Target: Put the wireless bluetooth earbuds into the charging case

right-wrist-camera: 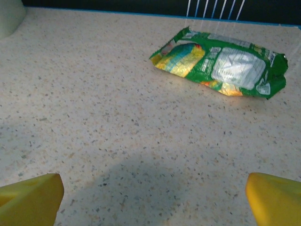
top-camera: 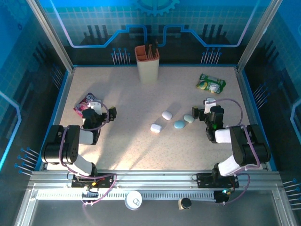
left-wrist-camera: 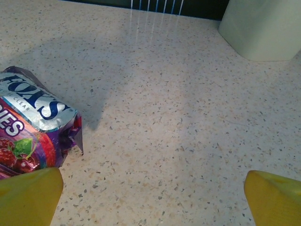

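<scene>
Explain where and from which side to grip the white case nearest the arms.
Probably from straight above, closing across the short width of the white case: it lies flat on the table, low and rounded, apart from the other white case, so its sides look free.

The top view is sharp, with a heavy blue cast from the walls. The worktop [top-camera: 141, 103] is lit warm and bright from above, palest in a band near its middle. A soft, wide shadow spreads left of the cup [top-camera: 147, 63], and the near rail [top-camera: 141, 194] glares white.

In the left wrist view, foil on the candy bag [left-wrist-camera: 33, 117] shines and its shadow falls to the right.

In the right wrist view, glare sits on the green packet [right-wrist-camera: 235, 70] and a broad dim shadow lies at bottom centre.

The left claw [left-wrist-camera: 153, 202] and right claw [right-wrist-camera: 153, 202] show blurred yellow tips in the lower corners.
</scene>
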Motion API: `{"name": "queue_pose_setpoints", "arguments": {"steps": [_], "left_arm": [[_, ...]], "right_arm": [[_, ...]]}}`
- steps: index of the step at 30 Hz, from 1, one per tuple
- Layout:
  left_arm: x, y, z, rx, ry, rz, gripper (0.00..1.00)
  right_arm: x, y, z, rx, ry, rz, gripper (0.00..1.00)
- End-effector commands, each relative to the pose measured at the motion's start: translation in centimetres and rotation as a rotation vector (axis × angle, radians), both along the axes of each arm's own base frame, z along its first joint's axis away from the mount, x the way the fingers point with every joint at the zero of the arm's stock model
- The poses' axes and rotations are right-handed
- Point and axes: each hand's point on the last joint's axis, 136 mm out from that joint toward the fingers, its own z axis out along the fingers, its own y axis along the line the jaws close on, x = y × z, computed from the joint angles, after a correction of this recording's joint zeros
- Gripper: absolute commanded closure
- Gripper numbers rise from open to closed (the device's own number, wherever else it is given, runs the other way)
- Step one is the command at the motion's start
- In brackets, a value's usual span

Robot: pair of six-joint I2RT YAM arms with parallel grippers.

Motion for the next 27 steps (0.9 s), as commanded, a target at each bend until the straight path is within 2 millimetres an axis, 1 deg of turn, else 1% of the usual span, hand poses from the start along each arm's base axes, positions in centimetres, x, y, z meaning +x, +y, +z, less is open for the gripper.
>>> {"name": "queue_pose_setpoints", "arguments": {"steps": [1,5,27], "left_arm": [[1.33,-0.28,1.94,0.008,-0.056,0.001,0.01],[1.61,-0.49,1.86,0.057,-0.046,0.027,0.01],[1.63,-0.82,1.80,0.058,-0.043,0.011,0.01]], "right_arm": [[0.70,-0.01,1.83,0.014,-0.075,0.008,0.00],[0.73,0.00,1.86,0.009,-0.082,0.008,0.00],[0.75,0.02,1.83,-0.005,-0.079,-0.003,0.00]]}}
